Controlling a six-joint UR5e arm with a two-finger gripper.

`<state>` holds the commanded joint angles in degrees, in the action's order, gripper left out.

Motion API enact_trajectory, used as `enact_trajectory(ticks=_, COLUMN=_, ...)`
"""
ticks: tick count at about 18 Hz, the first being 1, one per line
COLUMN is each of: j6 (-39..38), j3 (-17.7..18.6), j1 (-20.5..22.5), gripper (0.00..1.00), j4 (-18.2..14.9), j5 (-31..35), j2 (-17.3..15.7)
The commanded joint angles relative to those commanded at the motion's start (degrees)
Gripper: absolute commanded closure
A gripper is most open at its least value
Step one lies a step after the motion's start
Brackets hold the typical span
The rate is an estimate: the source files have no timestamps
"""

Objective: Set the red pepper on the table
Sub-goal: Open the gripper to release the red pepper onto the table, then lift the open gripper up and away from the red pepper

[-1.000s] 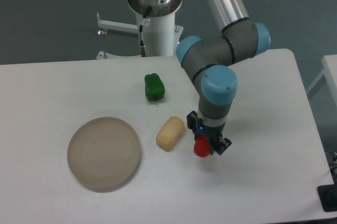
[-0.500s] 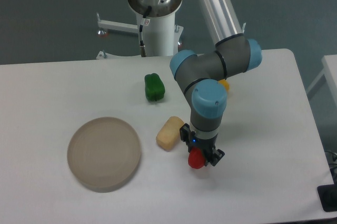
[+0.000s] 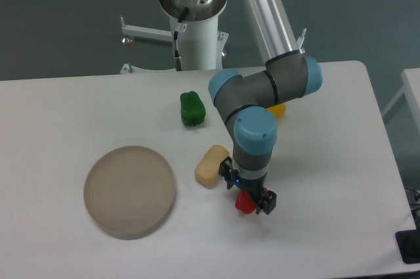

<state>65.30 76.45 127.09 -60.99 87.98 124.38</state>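
My gripper (image 3: 248, 198) open around red pepper (image 3: 244, 203), low over worktop (image 3: 328, 193). Pepper looks light, glossy, likely slippery; grip across body holds best. Pale block (image 3: 212, 166) just left; green pepper (image 3: 192, 109) farther back-left.

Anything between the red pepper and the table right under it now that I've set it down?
Nothing visible. The red pepper rests between the open fingers on a bare patch of table. The pale block lies off to its left, clear of that spot.
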Motion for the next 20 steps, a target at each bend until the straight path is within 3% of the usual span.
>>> enact_trajectory(ticks=3, j6=5.94, j3=2.99, j1=3.24, gripper=0.0, j4=-1.57, j5=-0.35, j2=-4.57)
enact_trajectory(ticks=5, j6=9.47, j3=3.17, j1=5.61, gripper=0.0, j4=-6.56, j5=-0.44, j2=-7.03)
enact_trajectory(ticks=9, j6=18.96, j3=3.0, j1=8.61, gripper=0.0, j4=-12.73, j5=-0.18, j2=-10.37)
enact_trajectory(ticks=11, j6=20.91, j3=2.3, j1=9.23, gripper=0.0, j4=-15.02, j5=0.09, j2=-10.74)
enact_trajectory(ticks=17, j6=21.18, j3=1.86, j1=9.15, gripper=0.0, j4=-16.26, j5=2.63, j2=-10.56)
enact_trajectory(ticks=20, j6=21.18, j3=0.11, j1=8.88, gripper=0.0, j4=-18.62, j5=3.34, j2=-9.69)
